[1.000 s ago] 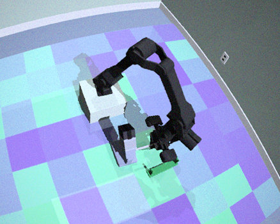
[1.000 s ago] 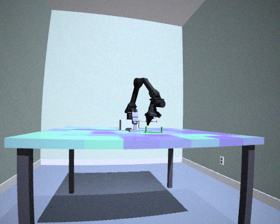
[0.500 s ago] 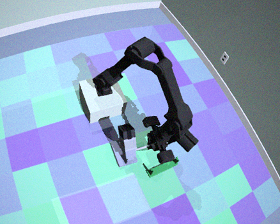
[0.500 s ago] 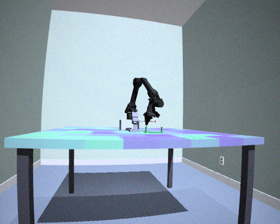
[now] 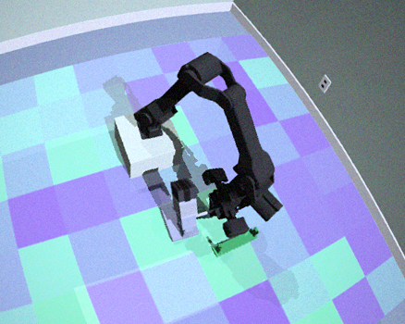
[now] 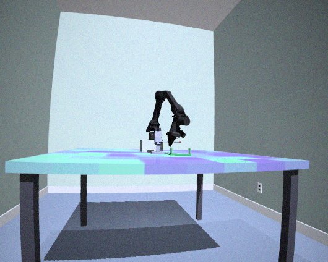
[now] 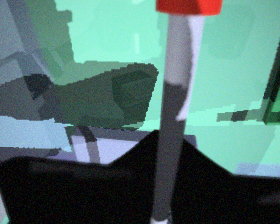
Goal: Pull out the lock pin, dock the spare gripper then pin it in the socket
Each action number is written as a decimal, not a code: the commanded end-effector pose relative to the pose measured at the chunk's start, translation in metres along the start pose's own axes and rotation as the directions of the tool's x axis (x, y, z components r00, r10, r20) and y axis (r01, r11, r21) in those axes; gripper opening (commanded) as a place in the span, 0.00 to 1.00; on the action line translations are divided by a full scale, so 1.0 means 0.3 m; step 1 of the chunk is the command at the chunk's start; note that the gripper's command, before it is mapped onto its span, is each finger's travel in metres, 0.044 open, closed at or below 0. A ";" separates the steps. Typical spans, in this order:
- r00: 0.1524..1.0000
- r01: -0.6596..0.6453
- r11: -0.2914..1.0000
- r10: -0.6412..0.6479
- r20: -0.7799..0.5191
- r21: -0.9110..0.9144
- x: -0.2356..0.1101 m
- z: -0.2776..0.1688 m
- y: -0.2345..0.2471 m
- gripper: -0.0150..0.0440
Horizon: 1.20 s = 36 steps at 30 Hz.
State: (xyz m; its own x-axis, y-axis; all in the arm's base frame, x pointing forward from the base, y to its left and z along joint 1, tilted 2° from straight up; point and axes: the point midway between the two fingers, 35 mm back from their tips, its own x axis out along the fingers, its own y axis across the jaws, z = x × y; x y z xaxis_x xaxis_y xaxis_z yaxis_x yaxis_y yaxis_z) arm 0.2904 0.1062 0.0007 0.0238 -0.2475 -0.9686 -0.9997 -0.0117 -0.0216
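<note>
My gripper [image 5: 216, 213] [image 6: 171, 143] [image 7: 163, 137] is shut on the lock pin [image 6: 176, 142] [image 7: 172, 100], a thin grey rod with a red head [image 7: 189, 6] [image 6: 179, 141]. It holds the pin roughly level, a little above the table and just right of the mount. The mount [image 5: 188, 218] [image 6: 158, 138] is a pale upright post on a flat foot. A dark body [image 5: 183, 190] sits at the mount's top; it looks like the spare gripper, but I cannot tell how deep it sits in the socket. The pin's tip is at the mount.
A green cradle [image 5: 236, 241] [image 6: 181, 154] with two short posts lies flat on the table right under my gripper. The white block [image 5: 140, 151] [image 6: 144, 145] carrying the arm's base stands behind the mount. The checkered table [image 6: 124, 167] stretches wide on all sides.
</note>
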 end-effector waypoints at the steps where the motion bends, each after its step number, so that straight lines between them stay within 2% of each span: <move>1: 1.000 0.004 1.000 -0.004 0.001 -0.004 -0.001 -0.010 -0.002 0.25; 36: 1.000 -0.007 1.000 0.007 0.002 -0.007 0.021 -0.094 -0.006 0.25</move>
State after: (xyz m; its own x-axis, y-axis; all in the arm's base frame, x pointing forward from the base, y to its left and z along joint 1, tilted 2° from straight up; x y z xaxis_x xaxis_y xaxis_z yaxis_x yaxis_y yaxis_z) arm 0.2922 0.0799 0.0011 0.0147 -0.2444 -0.9696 -0.9999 -0.0112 -0.0124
